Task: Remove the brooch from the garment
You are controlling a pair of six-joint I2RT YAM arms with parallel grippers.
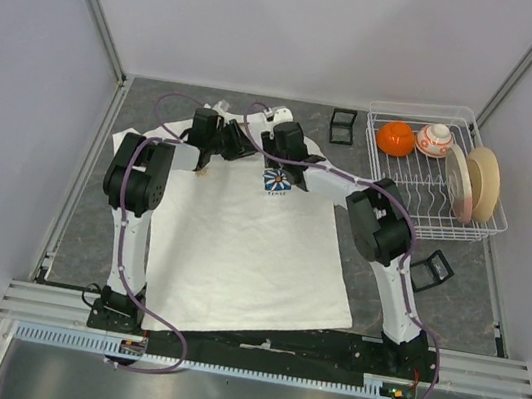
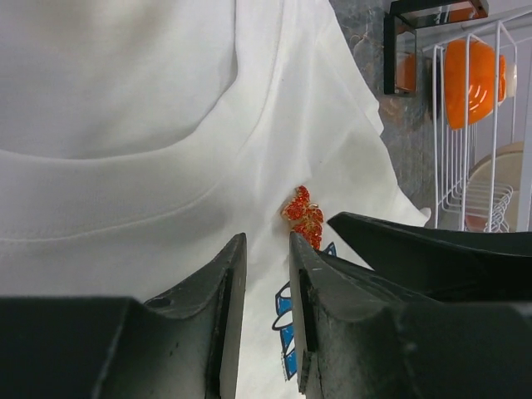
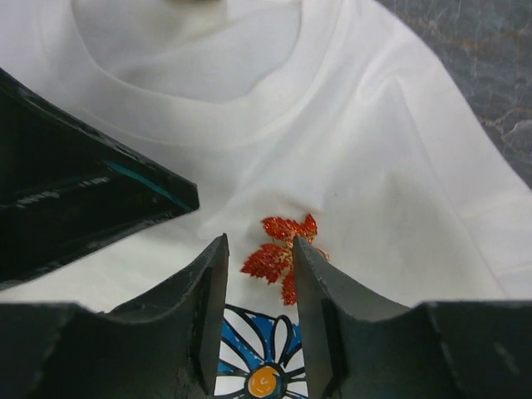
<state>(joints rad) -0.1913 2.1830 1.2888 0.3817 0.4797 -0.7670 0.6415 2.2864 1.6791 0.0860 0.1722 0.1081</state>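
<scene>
The garment (image 1: 248, 247), a white T-shirt, lies flat on the table with its blue flower print (image 1: 276, 183) on the chest. The brooch (image 3: 278, 249), a glittery red-orange leaf shape, is pinned just above the print and below the collar. My right gripper (image 3: 259, 274) is open and straddles the brooch. Its right finger overlaps the brooch's edge, and a gap shows on the left side. My left gripper (image 2: 268, 258) is open a little to the left of the brooch (image 2: 304, 216), with only cloth between its fingers. From above, both grippers (image 1: 253, 154) (image 1: 274, 163) crowd the collar and hide the brooch.
A white wire dish rack (image 1: 474, 227) stands at the back right, holding an orange (image 1: 395, 137) bowl, a red-and-white bowl (image 1: 434, 139) and plates (image 1: 476, 182). Small black frames (image 1: 431, 269) sit beside the rack (image 1: 343, 123) and by the right arm.
</scene>
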